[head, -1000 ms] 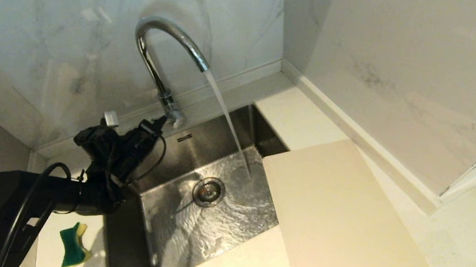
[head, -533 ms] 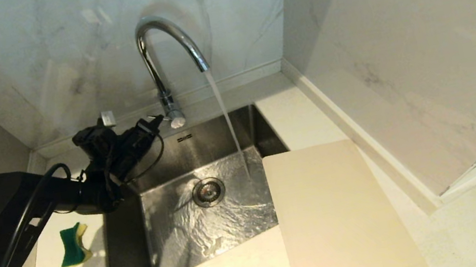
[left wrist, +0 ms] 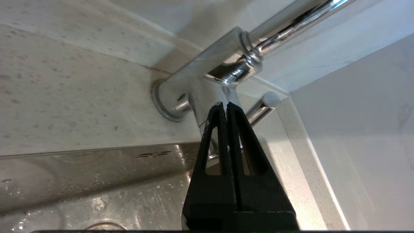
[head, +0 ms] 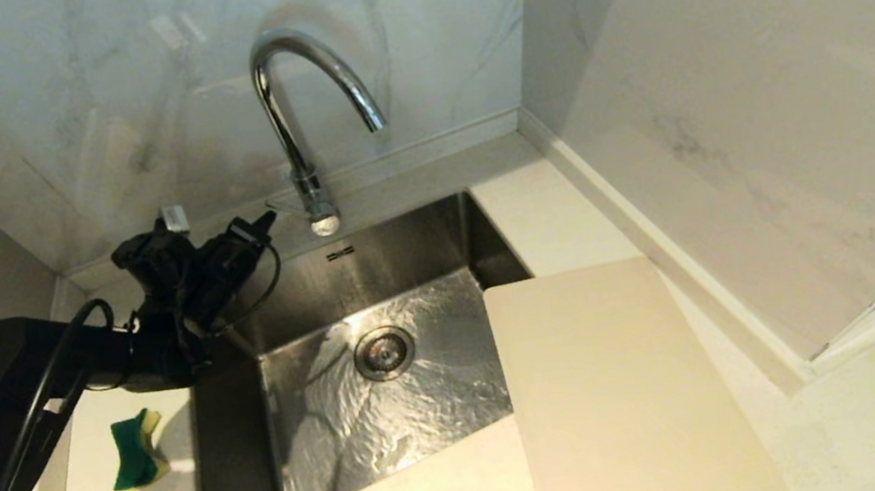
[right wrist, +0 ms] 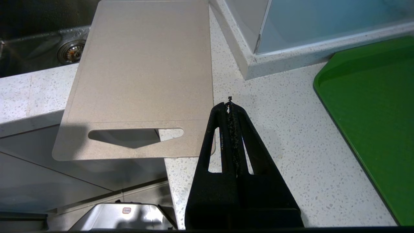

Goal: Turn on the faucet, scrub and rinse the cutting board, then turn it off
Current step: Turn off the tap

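Water is no longer running from the faucet (head: pixel 307 115), and the left gripper (head: pixel 266 218) is sitting slightly further back from its base, at 9 o'clock of it. Head view: the cutting board (head: pixel 617 394) is lying at 4 o'clock of the sink (head: pixel 233 461), long axis running near to far, overhanging the basin; a sponge (head: pixel 133 450) is resting at 8 o'clock. Left wrist view: the left gripper (left wrist: pixel 223 105), fingers pressed together and empty, is pointing at the faucet (left wrist: pixel 226 61) base beside the lever (left wrist: pixel 263 105). Right wrist view: the right gripper (right wrist: pixel 230 105), closed and empty, is hovering by the cutting board (right wrist: pixel 145 71) handle slot, a green mat (right wrist: pixel 372 106) at 3 o'clock.
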You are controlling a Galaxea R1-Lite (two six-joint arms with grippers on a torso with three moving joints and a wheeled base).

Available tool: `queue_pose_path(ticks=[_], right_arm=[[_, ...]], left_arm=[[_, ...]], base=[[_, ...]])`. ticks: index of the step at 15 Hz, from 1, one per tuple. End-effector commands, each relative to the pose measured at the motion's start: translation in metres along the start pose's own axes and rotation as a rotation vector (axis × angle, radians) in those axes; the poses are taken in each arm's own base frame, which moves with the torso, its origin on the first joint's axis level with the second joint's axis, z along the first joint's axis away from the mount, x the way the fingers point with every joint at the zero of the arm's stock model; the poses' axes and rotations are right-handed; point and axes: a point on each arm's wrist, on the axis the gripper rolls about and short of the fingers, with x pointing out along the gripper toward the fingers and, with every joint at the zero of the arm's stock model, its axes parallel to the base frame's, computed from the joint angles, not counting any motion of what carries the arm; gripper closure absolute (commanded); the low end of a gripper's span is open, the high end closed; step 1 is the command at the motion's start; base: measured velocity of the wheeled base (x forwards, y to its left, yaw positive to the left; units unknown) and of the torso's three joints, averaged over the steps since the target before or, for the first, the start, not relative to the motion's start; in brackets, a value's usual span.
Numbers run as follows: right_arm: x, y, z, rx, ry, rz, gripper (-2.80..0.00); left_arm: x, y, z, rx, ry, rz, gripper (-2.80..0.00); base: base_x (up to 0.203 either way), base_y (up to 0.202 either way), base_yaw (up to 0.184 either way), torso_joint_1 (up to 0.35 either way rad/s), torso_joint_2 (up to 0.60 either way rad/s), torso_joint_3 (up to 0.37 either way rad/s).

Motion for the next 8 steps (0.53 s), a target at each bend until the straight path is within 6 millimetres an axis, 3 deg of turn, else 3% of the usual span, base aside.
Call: queue_pose_path(ticks=[1,8], right_arm=[[0.0000,0.0000,0.0000,0.000,0.000,0.001,0.00],[0.0000,0.0000,0.0000,0.000,0.000,0.001,0.00]], left_arm=[[-0.0002,-0.0003,-0.0013,-0.005,0.004,-0.005,0.00],[-0.0020,-0.0083,0.0049,-0.004,-0.002,-0.014,0.00]], base=[[0.000,0.000,0.000,0.000,0.00,0.000],[0.000,0.000,0.000,0.000,0.00,0.000]])
